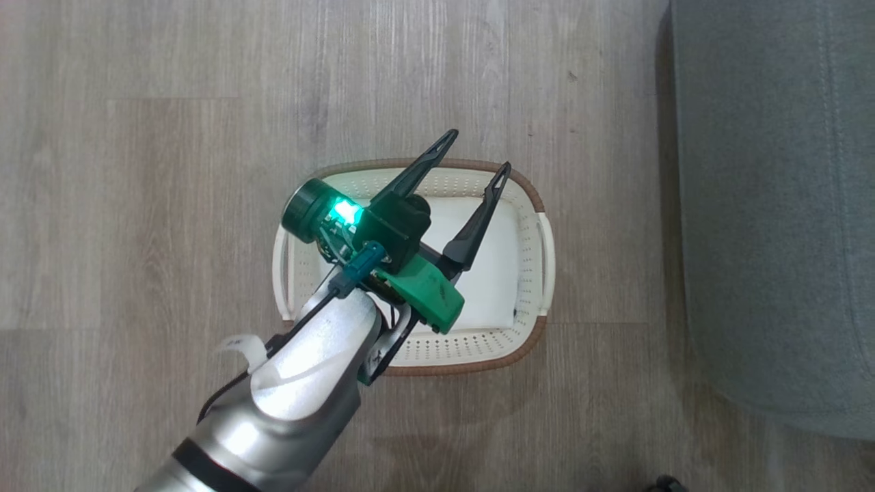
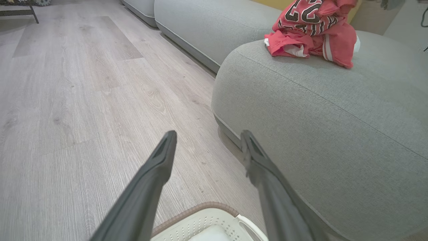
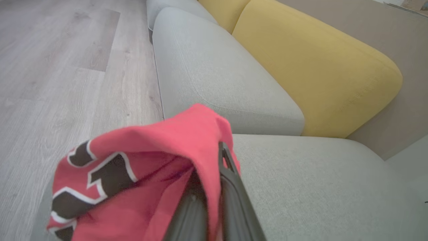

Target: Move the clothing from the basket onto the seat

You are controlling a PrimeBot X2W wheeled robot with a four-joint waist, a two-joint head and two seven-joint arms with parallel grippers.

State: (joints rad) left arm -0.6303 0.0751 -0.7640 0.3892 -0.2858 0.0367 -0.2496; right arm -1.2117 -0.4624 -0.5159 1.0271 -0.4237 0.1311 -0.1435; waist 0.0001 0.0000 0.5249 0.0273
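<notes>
Head view: left claw (image 1: 478, 150) hangs over the basket (image 1: 478, 345), fingers spread wide, gripping nothing. Basket sits on the wood floor (image 1: 171, 171), with a flat white pad (image 1: 502, 273) lying in its bottom. Seat (image 1: 772, 205) is off to the right, apart from the basket.

Left wrist view: left claw (image 2: 208, 134) is released, with the fingertips over the floor beside the seat (image 2: 317, 134). Basket rim (image 2: 200, 209) is at the bottom edge. Clothing (image 2: 311, 33) is bunched on top of the seat. It's red with white stripes and black-white lettering, and its upper part runs off the frame.

Right wrist view: right claw (image 3: 210, 167) is clenched on a fold of the red clothing (image 3: 140, 157), which drapes over the fingers. Seat (image 3: 317, 184) is below and right of it, with a yellow cushion (image 3: 317, 67) behind.
</notes>
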